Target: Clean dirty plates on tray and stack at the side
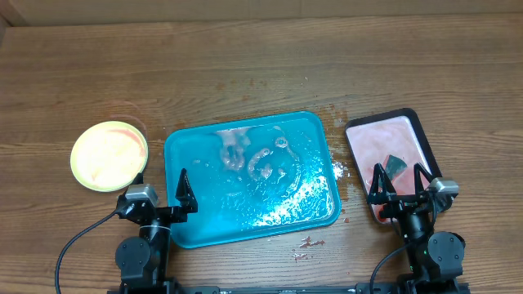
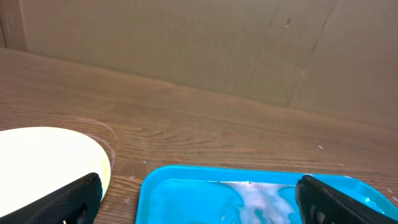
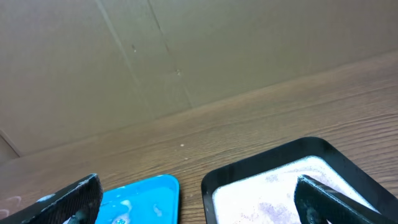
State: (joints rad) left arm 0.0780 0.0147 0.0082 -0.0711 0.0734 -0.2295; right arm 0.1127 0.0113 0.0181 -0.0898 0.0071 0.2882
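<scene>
Overhead, both grippers hang released and empty. The left gripper is spread between the round pale yellow plate, which sits on bare wood-grain tabletop, and the glossy turquoise tray, wet with whitish smears. The right gripper is over the black-rimmed pinkish tray, where a small dark object is hard to identify.

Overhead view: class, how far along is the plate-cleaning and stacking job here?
Done: the tray holds only wet smears and no plates. A pale yellow plate sits on the table beside it; the stack count is unclear. In hand: nothing, as the left fingers and right fingers are open and empty. Left: seemingly nothing.
</scene>
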